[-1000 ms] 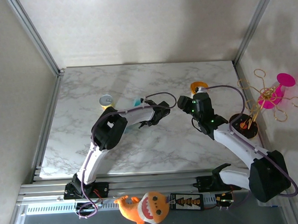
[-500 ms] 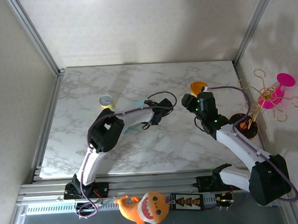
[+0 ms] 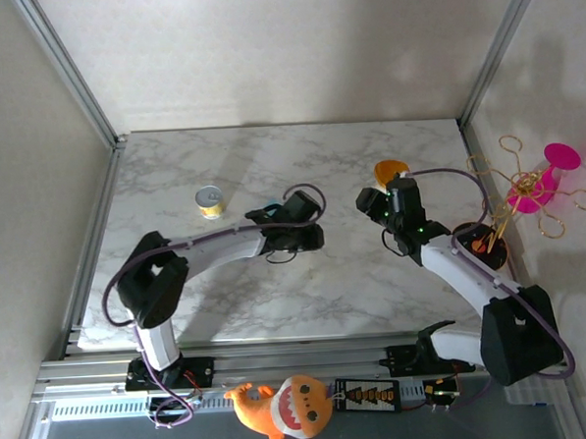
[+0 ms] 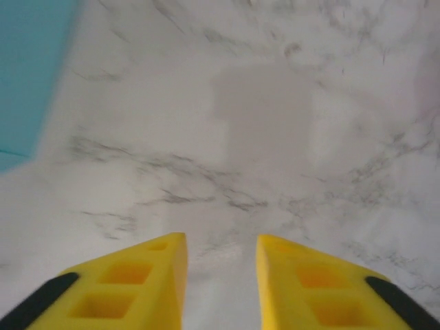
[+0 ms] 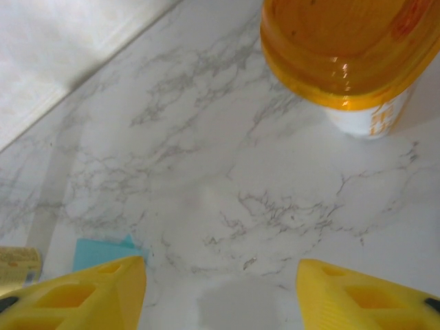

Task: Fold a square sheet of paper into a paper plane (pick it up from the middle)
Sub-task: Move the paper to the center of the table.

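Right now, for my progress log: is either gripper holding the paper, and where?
Nothing is held. The left gripper gapes over bare table, the paper off to its side; the right gripper is open and empty.

I'm seeing the table (image 4: 289, 124) looking smooth and marble-patterned (slightly sheeny), the teal paper (image 4: 27, 69) at upper left looking matt, the orange cup (image 5: 344, 48) gleaming like translucent plastic.

Teal paper (image 4: 27, 69) cut off at top-L corner; orange cup (image 5: 344, 48) by top edge.
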Tool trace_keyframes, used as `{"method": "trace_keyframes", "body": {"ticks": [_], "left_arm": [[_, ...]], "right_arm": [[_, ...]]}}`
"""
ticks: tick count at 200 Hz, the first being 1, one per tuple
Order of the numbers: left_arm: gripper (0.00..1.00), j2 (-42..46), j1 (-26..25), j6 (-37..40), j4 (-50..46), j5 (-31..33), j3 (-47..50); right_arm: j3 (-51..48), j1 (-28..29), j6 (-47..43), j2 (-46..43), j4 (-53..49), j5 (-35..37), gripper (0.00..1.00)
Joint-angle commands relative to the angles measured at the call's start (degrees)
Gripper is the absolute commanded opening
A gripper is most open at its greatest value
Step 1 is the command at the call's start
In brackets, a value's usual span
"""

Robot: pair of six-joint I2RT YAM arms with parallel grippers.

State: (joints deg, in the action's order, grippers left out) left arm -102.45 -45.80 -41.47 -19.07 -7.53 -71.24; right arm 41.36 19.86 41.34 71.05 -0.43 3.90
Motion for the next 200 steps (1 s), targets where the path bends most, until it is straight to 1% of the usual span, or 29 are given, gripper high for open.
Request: {"method": "trace_keyframes", "body": {"ticks": [1,29,58,93,107,120,145,163,182,200], "left_arm": [[0.26,3.4,5.4,0.9,1.1,2.3,5.0],[0.18,3.3,10.5,1.5,1.2,4.7,8.9],[0.13,1.7,13.9,2.0,2.3,7.1,10.3],[0.07,-2.2,15.1,2.3,3.4,7.8,9.7],[0.07,-3.6,15.1,2.0,2.7,9.2,9.5],[0.06,-4.3,15.1,1.8,2.9,9.3,9.7],[0.04,-4.2,14.8,1.7,4.7,6.2,10.6],[0.04,-3.8,13.8,0.4,7.2,2.3,11.8],[0.04,-4.5,11.8,-2.0,9.2,-0.8,12.7],[0.04,-5.4,9.0,-4.8,11.9,-3.6,12.7]], "right_arm": [[2.0,-0.3,-0.3,1.9,0.7,-4.0,0.60],[2.1,-0.3,-0.3,3.9,1.0,-6.6,0.60],[2.4,-0.3,-0.3,5.2,1.1,-8.3,0.61],[2.6,-0.3,-0.3,6.2,1.2,-9.6,0.61],[2.5,-0.3,-0.2,6.4,1.1,-9.9,0.61],[2.4,-0.3,-0.2,6.6,1.0,-10.3,0.61],[2.4,-0.3,-0.1,7.3,0.8,-11.9,0.61],[2.1,-0.2,1.0,8.1,1.2,-14.3,0.61],[1.2,0.0,3.4,9.2,2.6,-18.0,0.60],[0.2,1.1,6.6,10.6,3.9,-20.0,0.59]]}}
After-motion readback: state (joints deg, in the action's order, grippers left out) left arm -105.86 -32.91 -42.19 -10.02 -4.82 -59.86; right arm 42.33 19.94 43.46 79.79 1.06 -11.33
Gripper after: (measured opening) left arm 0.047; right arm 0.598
